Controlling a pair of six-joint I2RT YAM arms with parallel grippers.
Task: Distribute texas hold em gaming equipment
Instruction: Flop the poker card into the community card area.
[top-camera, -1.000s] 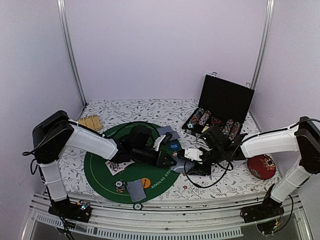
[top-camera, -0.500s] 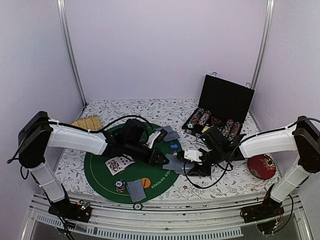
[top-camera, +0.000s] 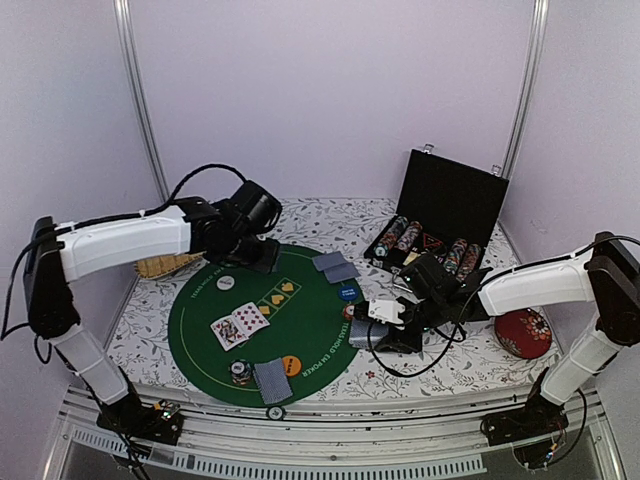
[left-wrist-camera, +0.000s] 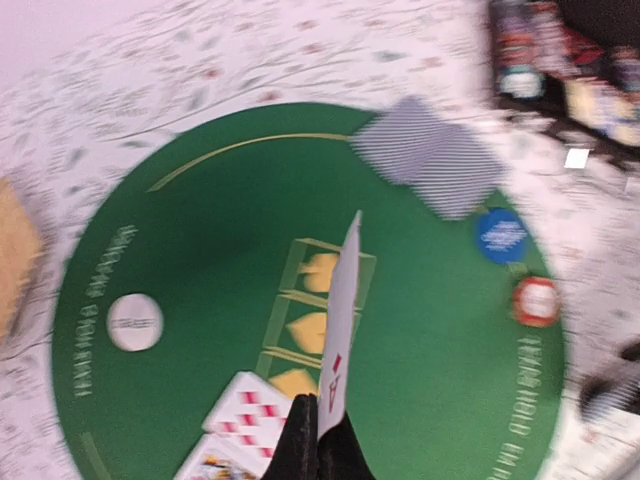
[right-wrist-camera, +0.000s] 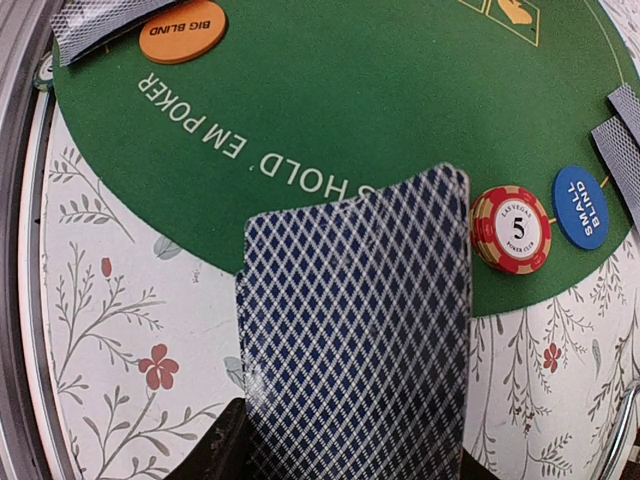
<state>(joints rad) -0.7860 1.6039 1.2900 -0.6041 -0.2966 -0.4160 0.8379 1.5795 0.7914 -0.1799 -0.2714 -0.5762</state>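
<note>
My left gripper (top-camera: 261, 252) hovers over the back left of the green poker mat (top-camera: 200, 335), shut on one playing card (left-wrist-camera: 341, 320). That card stands edge-on and shows a red ace of diamonds. My right gripper (top-camera: 372, 326) sits at the mat's right edge, shut on a deck of blue diamond-backed cards (right-wrist-camera: 358, 340). Two face-up cards (top-camera: 240, 325) lie left of centre. Face-down pairs lie at the near edge (top-camera: 272, 380) and the back right (top-camera: 335, 265). On the mat are a white button (top-camera: 226, 282), an orange big blind button (right-wrist-camera: 182, 30), a blue small blind button (right-wrist-camera: 581, 206) and a red chip (right-wrist-camera: 511, 230).
An open black chip case (top-camera: 440, 215) with rows of chips stands at the back right. A red round disc (top-camera: 523, 332) lies at the far right. A tan bamboo mat (top-camera: 160, 266) lies under my left arm at the back left. A small chip stack (top-camera: 240, 372) sits near the front.
My left arm has swung from beside the deck at the mat's right to the back left of the mat, carrying one card. The right arm and its deck have not moved.
</note>
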